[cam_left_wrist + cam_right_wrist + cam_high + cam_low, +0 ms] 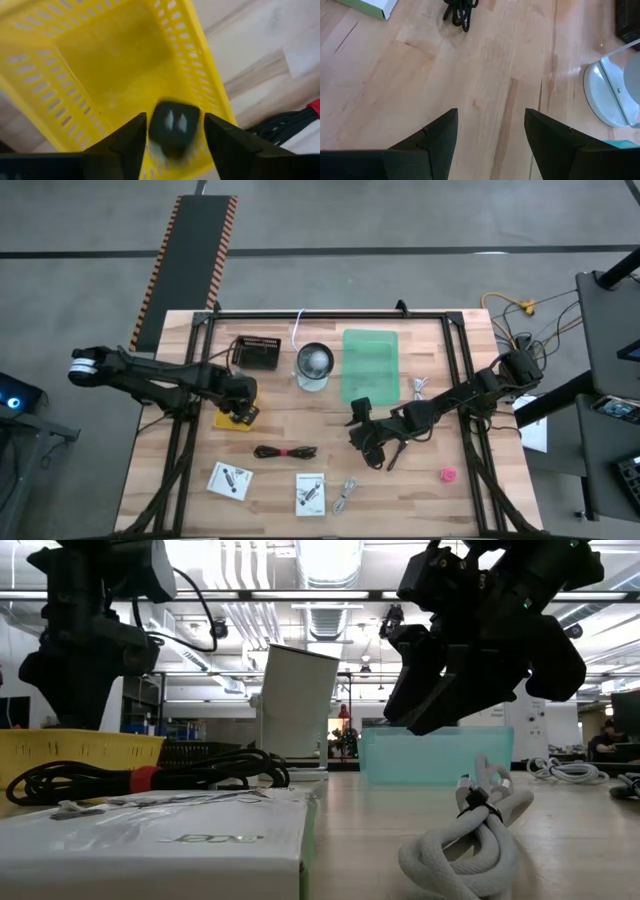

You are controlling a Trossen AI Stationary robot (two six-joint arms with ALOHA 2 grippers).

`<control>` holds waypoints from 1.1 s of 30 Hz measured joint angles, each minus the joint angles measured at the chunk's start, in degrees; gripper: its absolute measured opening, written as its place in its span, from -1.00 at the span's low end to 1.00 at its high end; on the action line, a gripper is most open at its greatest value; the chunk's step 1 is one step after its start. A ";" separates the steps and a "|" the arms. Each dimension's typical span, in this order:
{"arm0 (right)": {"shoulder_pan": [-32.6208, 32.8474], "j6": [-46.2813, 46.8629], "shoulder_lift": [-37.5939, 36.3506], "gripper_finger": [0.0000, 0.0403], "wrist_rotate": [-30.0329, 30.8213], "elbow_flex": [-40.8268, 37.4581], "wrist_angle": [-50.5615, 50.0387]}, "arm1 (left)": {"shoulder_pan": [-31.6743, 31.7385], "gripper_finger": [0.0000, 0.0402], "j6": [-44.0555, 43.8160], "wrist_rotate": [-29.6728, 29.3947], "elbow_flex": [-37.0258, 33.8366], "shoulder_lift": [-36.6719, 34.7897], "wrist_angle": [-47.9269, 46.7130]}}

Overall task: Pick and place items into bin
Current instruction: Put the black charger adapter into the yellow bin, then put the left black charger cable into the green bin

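Note:
My left gripper (237,408) hangs open over the yellow basket (115,60). The tiny black cube (174,124) shows blurred between its fingertips, a sliver of yellow on either side, above the basket's near wall. My right gripper (372,446) is open above bare wood (490,125), right of the black-and-red cable (285,451). Two white cards (229,480) (310,493) lie flat near the table's near edge, with a pale bundled cord (345,495) beside them. The pink lump (448,475) sits farther right. The dark stick-like tool lies beside my right gripper.
A green translucent bin (370,365) stands at the far middle, a white cup-shaped object on a round base (314,366) left of it, and a black slotted block (257,352) farther left. A white cord (420,387) lies by the green bin. A black frame (330,314) borders the table.

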 joint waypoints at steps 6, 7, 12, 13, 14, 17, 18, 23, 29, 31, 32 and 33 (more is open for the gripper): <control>0.00 -0.12 0.00 0.07 0.01 0.00 0.28 | 0.00 0.06 0.01 0.11 -0.01 -1.08 0.07; -0.01 -0.23 0.00 0.07 0.01 0.00 0.34 | 0.00 0.06 0.01 0.11 -0.01 -1.33 0.06; -0.02 -0.45 0.00 0.07 0.01 0.00 0.57 | 0.02 0.07 2.84 -0.47 0.03 -2.93 0.85; 0.00 -0.45 0.00 0.07 0.01 0.00 0.59 | 0.02 0.07 3.74 -1.07 0.12 -3.20 0.78; 0.00 -0.45 0.00 0.07 0.02 0.00 0.70 | 0.02 0.07 4.25 -1.88 0.38 -3.46 0.77; 0.00 -0.45 0.00 0.07 0.01 0.00 0.83 | 0.02 0.08 7.22 -4.74 1.38 -4.47 1.29; -0.01 -0.45 0.00 0.07 0.02 0.00 0.93 | 0.02 0.08 8.76 -5.76 1.66 -4.78 2.01; -0.01 -1.62 0.02 0.07 0.02 0.00 1.90 | 0.00 0.08 23.16 -9.06 2.44 -6.47 10.18; 0.00 -1.72 0.02 0.07 0.04 0.00 2.86 | 0.01 0.08 38.06 -9.07 2.44 -6.47 25.53; 0.00 -1.61 0.02 0.07 0.03 0.00 2.86 | 0.02 0.08 40.52 -8.11 2.39 -5.54 30.38; 0.00 -1.38 0.02 0.07 0.02 0.00 2.75 | 0.02 0.08 41.82 -7.14 2.36 -5.01 31.91; 0.00 -1.01 0.02 0.07 0.03 0.00 2.61 | 0.04 0.08 43.06 -5.78 2.30 -4.37 33.18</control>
